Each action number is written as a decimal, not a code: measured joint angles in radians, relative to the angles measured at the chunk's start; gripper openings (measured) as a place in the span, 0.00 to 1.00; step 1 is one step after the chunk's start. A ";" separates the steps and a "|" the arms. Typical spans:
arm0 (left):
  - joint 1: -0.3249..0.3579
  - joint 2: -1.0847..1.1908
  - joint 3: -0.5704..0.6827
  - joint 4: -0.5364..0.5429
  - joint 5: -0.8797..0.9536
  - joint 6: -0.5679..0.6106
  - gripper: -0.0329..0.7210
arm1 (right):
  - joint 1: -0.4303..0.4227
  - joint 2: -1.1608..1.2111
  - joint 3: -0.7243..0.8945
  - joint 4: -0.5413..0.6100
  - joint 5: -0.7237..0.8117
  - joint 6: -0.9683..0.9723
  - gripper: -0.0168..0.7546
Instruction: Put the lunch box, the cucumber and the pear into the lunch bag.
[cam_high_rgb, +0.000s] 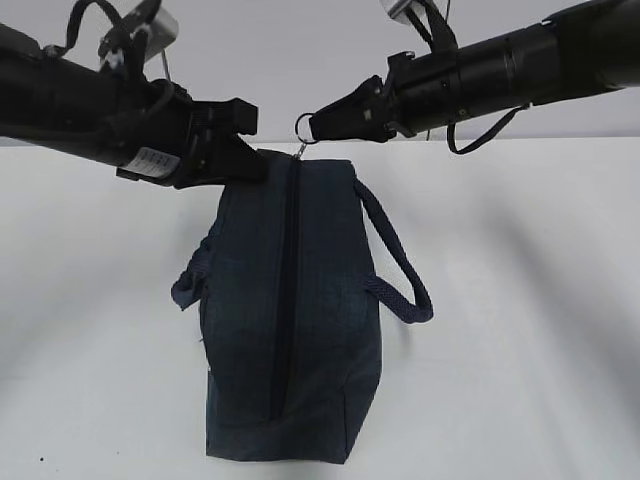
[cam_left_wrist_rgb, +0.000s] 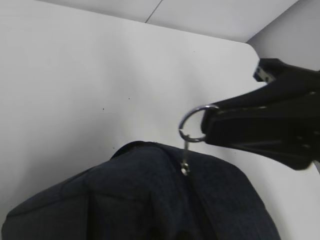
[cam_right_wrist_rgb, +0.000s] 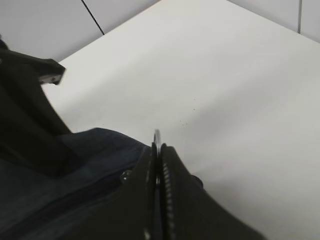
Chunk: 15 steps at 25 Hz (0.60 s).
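Observation:
The dark navy lunch bag (cam_high_rgb: 310, 330) lies on the white table with its far end raised. Its top zipper (cam_high_rgb: 285, 290) is a closed dark line down the middle. My right gripper (cam_high_rgb: 318, 127) is shut on the metal ring pull (cam_high_rgb: 303, 124) at the bag's far end; the right wrist view shows the ring (cam_right_wrist_rgb: 157, 135) pinched between the jaws (cam_right_wrist_rgb: 159, 147). My left gripper (cam_high_rgb: 255, 143) holds the bag's far left corner. In the left wrist view bag fabric (cam_left_wrist_rgb: 140, 200) hides its fingers, and the ring (cam_left_wrist_rgb: 192, 122) shows beyond. The lunch box, cucumber and pear are out of view.
Two strap handles hang off the bag, one on the right (cam_high_rgb: 400, 270) and one on the left (cam_high_rgb: 190, 280). The white table (cam_high_rgb: 520, 300) spreads bare on both sides of the bag. A grey wall stands behind.

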 joint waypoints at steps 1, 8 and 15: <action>0.000 -0.015 0.000 0.003 0.009 0.013 0.06 | 0.000 0.000 0.000 -0.008 -0.013 0.000 0.03; 0.000 -0.059 0.001 -0.009 0.124 0.088 0.06 | -0.002 0.000 0.000 -0.016 -0.037 0.000 0.03; 0.001 -0.094 0.004 -0.087 0.196 0.183 0.06 | -0.044 0.030 0.000 -0.016 -0.031 0.004 0.03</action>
